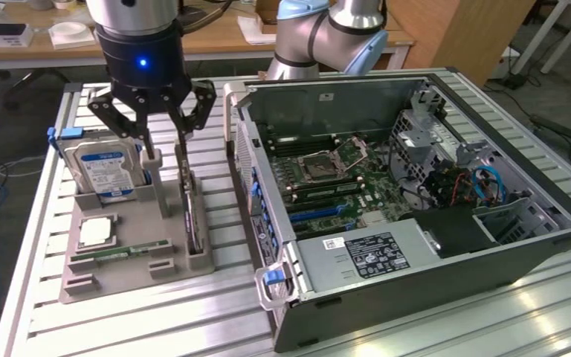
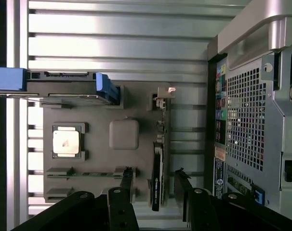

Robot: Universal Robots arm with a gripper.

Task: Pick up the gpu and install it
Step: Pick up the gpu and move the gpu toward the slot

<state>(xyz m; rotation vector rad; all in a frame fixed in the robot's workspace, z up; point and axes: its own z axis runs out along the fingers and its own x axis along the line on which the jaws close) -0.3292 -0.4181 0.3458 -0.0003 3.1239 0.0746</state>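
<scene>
Wide-jawed, the black linkage tool (image 1: 166, 152) hangs over the gpu (image 1: 192, 223), a thin dark circuit card standing on edge in the grey slotted tray (image 1: 131, 223), one finger on each side; probably light, stiff and fragile, best pinched across its flat faces; just beyond the tray, the open black computer case (image 1: 415, 290) limits sideways room.

Labels on hard drive (image 1: 105, 167), power supply (image 1: 365, 253): print illegible.

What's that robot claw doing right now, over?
Black gripper open, poised over thin dark gpu card. Card on edge in grey plastic holder, not lifted. Blue-labelled silver hard drive alongside, not blocking.
</scene>
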